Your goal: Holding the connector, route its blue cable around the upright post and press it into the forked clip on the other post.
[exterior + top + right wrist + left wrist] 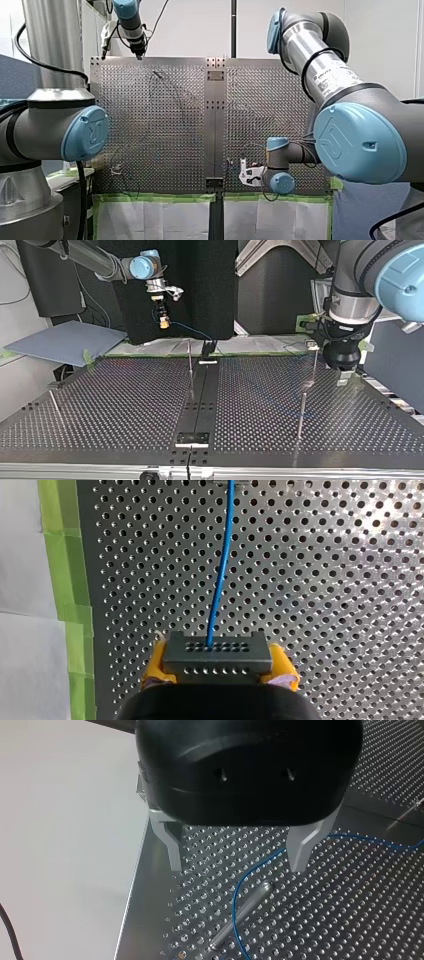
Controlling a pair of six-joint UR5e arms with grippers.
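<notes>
My right gripper (217, 672) is shut on a dark grey connector (217, 654) held between its yellow pads. The blue cable (220, 580) runs straight ahead from the connector over the perforated table. At the top view's left the same gripper (163, 322) hangs above the table's far edge, and the cable (192, 331) trails toward the middle. My left gripper (237, 857), black with metal fingers, is open with nothing between them. Below it the cable (240, 895) curves past an upright post (245, 912). This gripper (346, 376) hovers at the top view's right beside a thin post (314, 365).
More thin posts stand on the table: one near the centre strip (190, 362), one nearer the camera (301, 415), one at the left (55, 406). Green tape (62, 580) edges the plate. A grey board (65, 342) lies beyond the table's left corner.
</notes>
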